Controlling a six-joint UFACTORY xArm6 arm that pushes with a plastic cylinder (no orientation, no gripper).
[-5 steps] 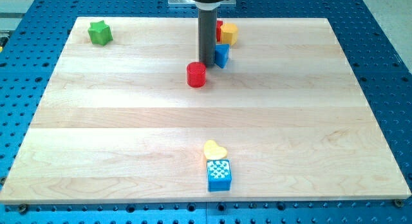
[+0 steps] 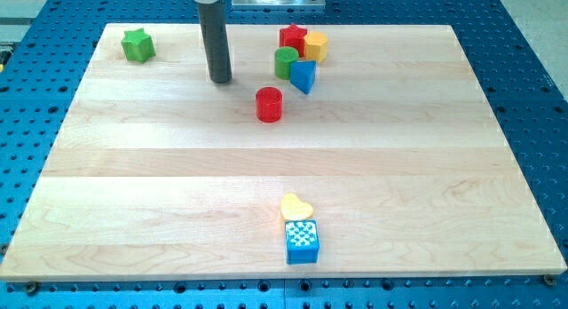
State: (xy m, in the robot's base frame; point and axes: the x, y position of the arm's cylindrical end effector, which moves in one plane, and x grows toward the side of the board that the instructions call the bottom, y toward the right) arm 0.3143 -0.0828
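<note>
My tip [image 2: 221, 80] sits on the wooden board [image 2: 133, 185] near the view's top, left of centre, touching nothing. It is a bare rod — no jaws to spread or close, nothing pinched. The rod stands upright, its long axis vertical, and the upper end runs out of frame.

Nearest block: the red cylinder [image 2: 269, 105], right of the tip and slightly toward the view's bottom, with a clear gap between them. It stands on its flat end, axis vertical, so it has no facing direction.

Cluster further right, near the top edge:
- green cylinder [image 2: 286, 62], upright
- blue block [image 2: 303, 75], just beside the green one — looks like a triangle or wedge with a corner toward the view's bottom, but I can't be sure at this size
- red block [image 2: 292, 37] behind them, shape unclear, possibly a star
- yellow block [image 2: 316, 46], looks hexagonal, touching or nearly touching the red one

Green star [image 2: 138, 45] sits alone at the top-left corner, well apart from the tip.

Near the view's bottom, centre: yellow heart [image 2: 295, 207], lobes toward the view's right, with a blue cube [image 2: 302, 241] just below it, close or touching. The cube carries a checkered top face.

Judgement on handling: round blocks slip sideways off a rod, so any contact should be on the centre line and slow — the tight cluster would drag its neighbours along.
</note>
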